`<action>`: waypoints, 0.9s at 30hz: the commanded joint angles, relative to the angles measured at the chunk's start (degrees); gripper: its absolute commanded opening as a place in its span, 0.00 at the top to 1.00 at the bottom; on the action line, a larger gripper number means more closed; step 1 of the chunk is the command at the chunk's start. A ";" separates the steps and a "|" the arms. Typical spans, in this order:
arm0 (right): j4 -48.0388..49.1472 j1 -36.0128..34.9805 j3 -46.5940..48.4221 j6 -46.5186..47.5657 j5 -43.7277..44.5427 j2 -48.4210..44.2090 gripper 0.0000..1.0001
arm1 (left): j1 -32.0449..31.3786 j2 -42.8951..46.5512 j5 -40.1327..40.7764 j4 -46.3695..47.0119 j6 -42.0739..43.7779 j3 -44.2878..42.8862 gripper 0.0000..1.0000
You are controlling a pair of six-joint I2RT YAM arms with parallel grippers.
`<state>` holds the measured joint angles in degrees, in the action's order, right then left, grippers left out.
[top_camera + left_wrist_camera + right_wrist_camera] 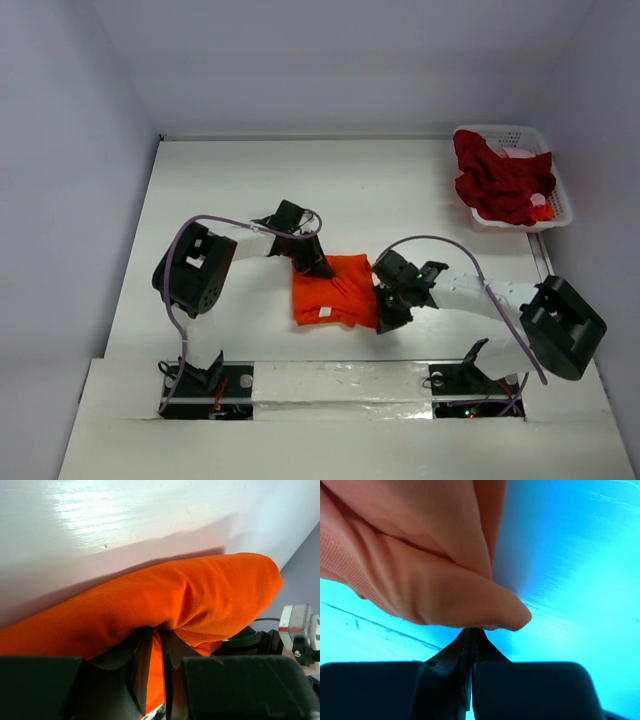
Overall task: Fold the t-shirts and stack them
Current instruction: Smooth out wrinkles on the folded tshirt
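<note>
right gripper (386, 303): closest to the bases, at the right edge of the shirt. On its wrist cam the fingers (454, 651) are squeezed right together, with a fold of cloth nipped at the tips.
orange shirt (335, 288): middle of the table, in a rough folded rectangle, kinda rumpled. There's a small white tag (325, 312) by its near edge. From the left wrist cam it puffs up in a fat rounded fold.
left gripper (312, 263): at the shirt's far-left corner. Its fingers (140, 666) are clamped on a thin layer of orange cloth that runs down between them.
table (230, 190): white and glossy.
basket (562, 200): white lattice one, far right corner of the table, well apart from both arms.
crimson shirt (498, 182): bunched up in the basket, spilling over its left rim.
pink cloth (520, 153): just a bit peeking out behind the crimson one, on the far side of the basket.
</note>
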<state>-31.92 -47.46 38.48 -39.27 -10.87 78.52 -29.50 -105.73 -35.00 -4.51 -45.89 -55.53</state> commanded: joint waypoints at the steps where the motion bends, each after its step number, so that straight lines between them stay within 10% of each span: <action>1: -2.26 -0.70 4.23 0.24 2.34 -0.03 1.00 | 1.02 0.17 11.27 -4.36 3.70 0.07 0.87; 15: -14.31 -0.70 21.27 0.07 6.04 -6.28 1.00 | -1.97 12.99 11.89 -13.67 1.60 -5.73 0.76; 27: -8.25 -0.70 31.83 5.60 5.78 11.46 1.00 | -2.58 21.00 13.38 -21.94 2.29 -6.53 0.80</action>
<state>-43.03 -47.72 65.71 -36.05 -5.93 87.53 -32.14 -87.20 -22.79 -22.13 -44.60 -62.04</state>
